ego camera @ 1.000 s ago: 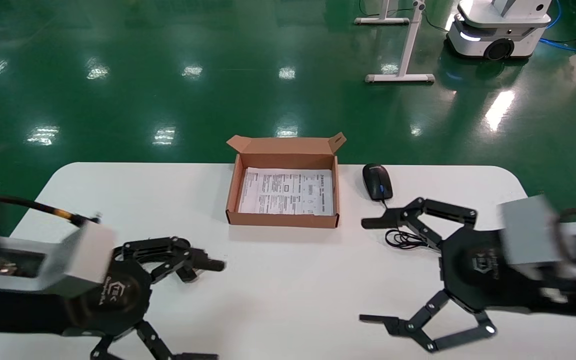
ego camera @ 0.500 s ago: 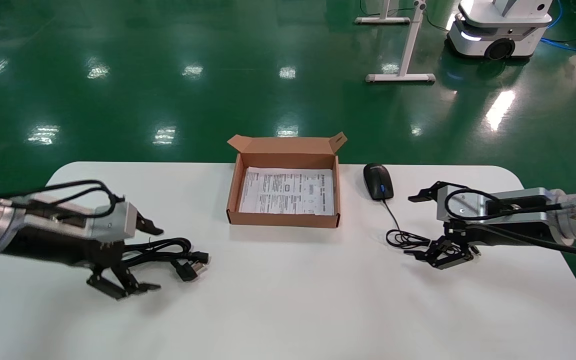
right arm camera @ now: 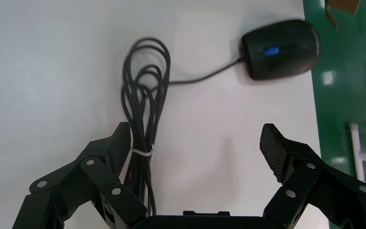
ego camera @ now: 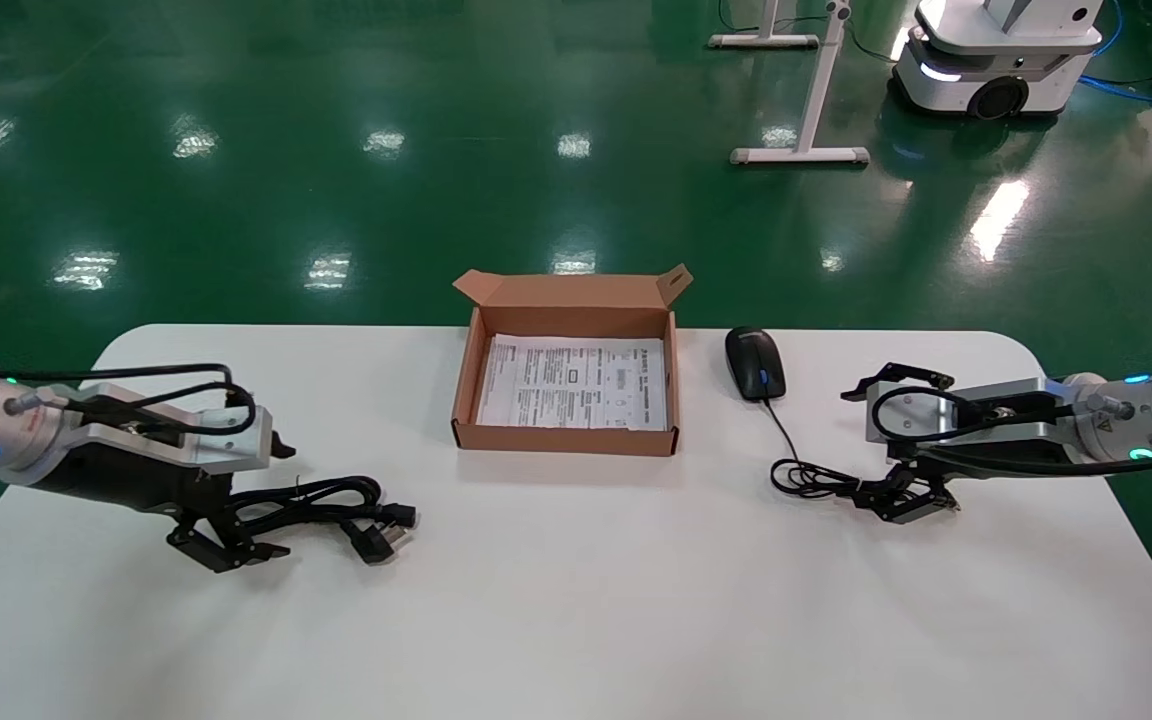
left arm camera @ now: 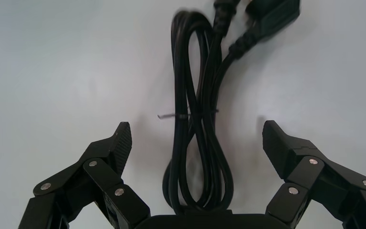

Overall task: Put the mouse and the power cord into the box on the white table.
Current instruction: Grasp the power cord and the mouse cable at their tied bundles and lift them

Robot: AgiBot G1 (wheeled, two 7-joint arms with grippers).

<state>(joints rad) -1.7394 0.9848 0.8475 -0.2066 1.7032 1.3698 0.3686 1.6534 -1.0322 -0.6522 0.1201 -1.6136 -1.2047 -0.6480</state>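
- Left gripper point(left arm camera: 193, 138) is hanging with fingers spread wide, the power cord point(left arm camera: 198, 119) lying between them.
- Right gripper point(right arm camera: 195, 143) is gaping too, the mouse point(right arm camera: 280, 49) lying beyond its fingertips.

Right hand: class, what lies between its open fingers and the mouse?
In the right wrist view, the mouse's thin coiled cable and bare white table lie between it and the right hand, whose fingers straddle the coil.

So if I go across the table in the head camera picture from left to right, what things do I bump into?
Left gripper → power cord → box → mouse → right gripper.
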